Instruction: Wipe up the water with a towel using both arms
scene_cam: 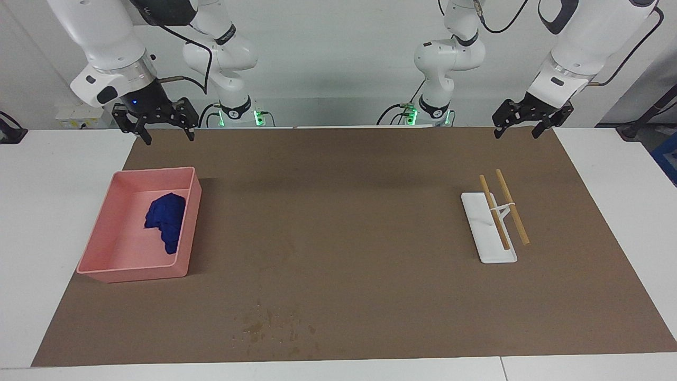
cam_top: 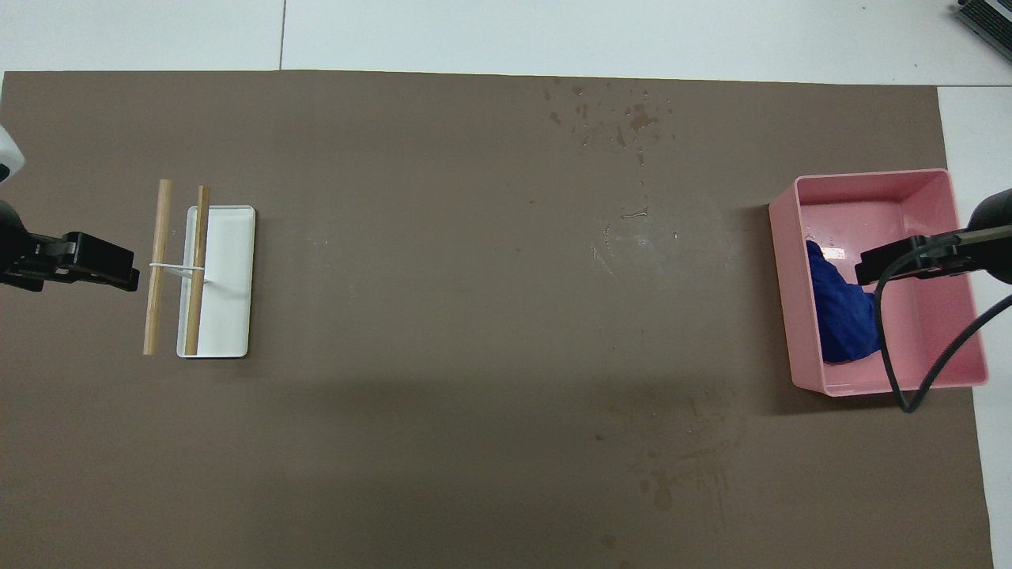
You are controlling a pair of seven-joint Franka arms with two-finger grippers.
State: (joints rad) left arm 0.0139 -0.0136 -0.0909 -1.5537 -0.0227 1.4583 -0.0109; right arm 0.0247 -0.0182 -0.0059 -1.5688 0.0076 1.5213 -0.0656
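Observation:
The blue towel (scene_cam: pixel 166 219) lies crumpled in the pink tray (scene_cam: pixel 132 272) at the right arm's end of the brown mat; it also shows in the overhead view (cam_top: pixel 842 312). The water is a faint darker blotch (cam_top: pixel 681 446) on the mat, nearer to the robots than the tray's level; I cannot make it out in the facing view. My right gripper (scene_cam: pixel 168 136) hangs open and empty, high over the tray (cam_top: pixel 870 269). My left gripper (scene_cam: pixel 517 132) hangs open and empty, high over the mat at the left arm's end (cam_top: pixel 130 275).
A cluster of small dark speckles (scene_cam: pixel 264 328) marks the mat near its edge farthest from the robots. A white rack (scene_cam: pixel 489 233) with two wooden sticks (scene_cam: pixel 510 206) stands toward the left arm's end. A black cable (cam_top: pixel 933 356) hangs over the tray.

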